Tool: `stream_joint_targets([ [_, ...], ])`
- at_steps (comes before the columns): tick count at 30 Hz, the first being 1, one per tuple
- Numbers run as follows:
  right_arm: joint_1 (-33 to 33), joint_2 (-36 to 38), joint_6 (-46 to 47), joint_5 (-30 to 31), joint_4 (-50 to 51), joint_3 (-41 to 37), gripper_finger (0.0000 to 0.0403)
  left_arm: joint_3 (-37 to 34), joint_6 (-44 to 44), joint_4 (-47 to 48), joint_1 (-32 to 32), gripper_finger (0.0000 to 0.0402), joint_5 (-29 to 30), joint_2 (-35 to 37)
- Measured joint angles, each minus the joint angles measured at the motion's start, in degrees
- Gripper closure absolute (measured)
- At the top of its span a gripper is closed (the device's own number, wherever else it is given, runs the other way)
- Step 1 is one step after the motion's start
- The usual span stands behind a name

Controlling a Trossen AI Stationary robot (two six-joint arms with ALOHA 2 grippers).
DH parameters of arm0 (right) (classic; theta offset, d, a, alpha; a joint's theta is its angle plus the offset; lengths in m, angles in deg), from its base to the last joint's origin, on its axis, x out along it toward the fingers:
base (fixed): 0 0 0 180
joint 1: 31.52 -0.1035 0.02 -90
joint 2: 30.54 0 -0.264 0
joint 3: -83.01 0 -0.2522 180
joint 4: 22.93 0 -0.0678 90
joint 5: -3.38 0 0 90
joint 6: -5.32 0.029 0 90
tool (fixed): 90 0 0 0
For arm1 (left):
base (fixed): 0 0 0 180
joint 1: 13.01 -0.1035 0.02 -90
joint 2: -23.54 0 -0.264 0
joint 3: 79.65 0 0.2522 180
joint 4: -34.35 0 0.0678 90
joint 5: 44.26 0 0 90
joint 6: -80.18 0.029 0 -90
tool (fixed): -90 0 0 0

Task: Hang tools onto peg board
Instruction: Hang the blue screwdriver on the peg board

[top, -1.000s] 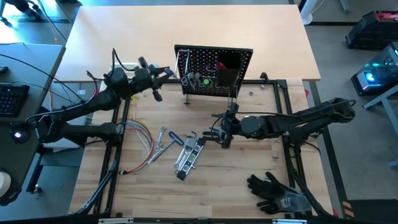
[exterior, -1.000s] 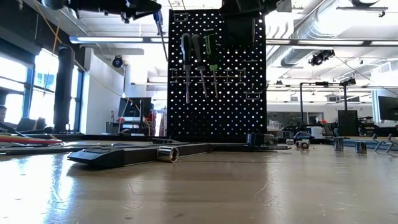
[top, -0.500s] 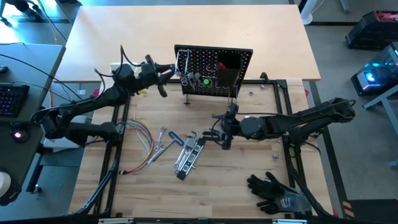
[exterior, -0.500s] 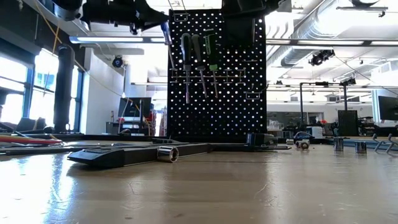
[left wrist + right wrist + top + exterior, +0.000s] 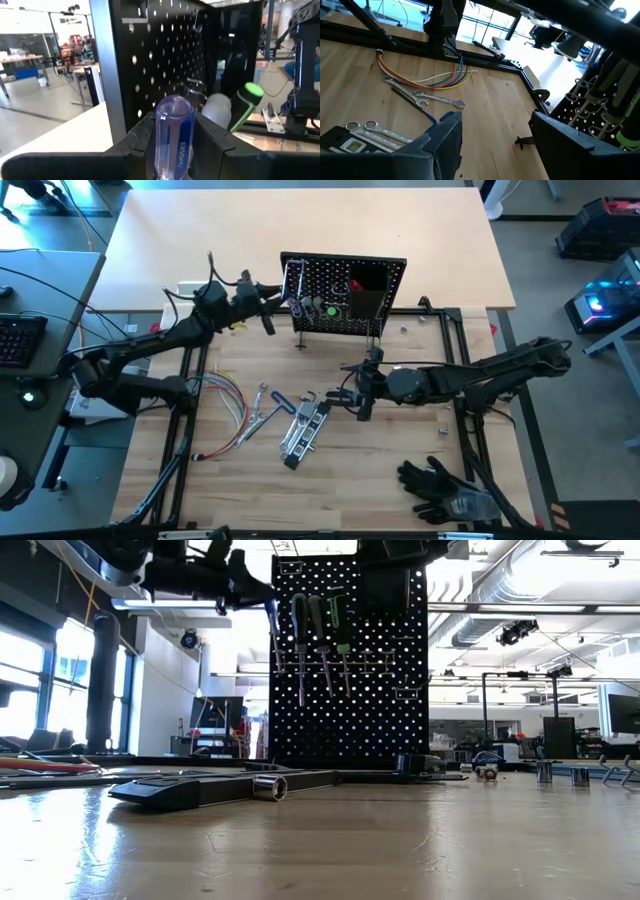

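Note:
The black peg board (image 5: 340, 298) stands upright at the table's far middle. Several drivers (image 5: 320, 620) hang on it, one of them green-handled (image 5: 247, 97). My left gripper (image 5: 264, 300) is level with the board's left edge and shut on a blue, clear-handled screwdriver (image 5: 174, 131). The screwdriver's shaft (image 5: 276, 645) points down. My right gripper (image 5: 352, 386) hovers open over the table's middle with nothing between its fingers (image 5: 445, 140). Silver wrenches (image 5: 262, 404) and a black-silver bar (image 5: 305, 430) lie flat on the table. My left gripper pinches the screwdriver's handle (image 5: 174, 145) between its two fingers, below the handle's rounded top end (image 5: 174, 106). The fingers come in level from the table's left. The screwdriver hangs upright, shaft down, clear of the table and just left of the peg board (image 5: 350, 690).
A bundle of coloured wires (image 5: 226, 405) lies left of the wrenches. Black gloves (image 5: 440, 485) lie at the near right. A black box bin (image 5: 368, 292) sits on the board's front. A black frame rail (image 5: 460, 380) runs along the table's right part.
My left gripper has carried the screwdriver toward the table's right edge and slightly down. It has gone from just left of the peg board to right beside the board's left edge. The screwdriver stays upright in the hold.

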Motion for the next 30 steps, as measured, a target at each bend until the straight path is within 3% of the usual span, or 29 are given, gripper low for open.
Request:
stream_joint_targets([
  [9, 0.0, 0.0, 0.0, 0.1, 0.0, 0.0, 0.0176, 0.0, 0.0, -0.4, 0.0, 0.0314, 0.0, -3.3],
  [30, 0.0, 0.0, 0.7, 0.9, 0.2, 0.0, 0.0176, 0.1, -1.6, 1.5, 0.0, 0.0261, 0.3, -4.4],
])
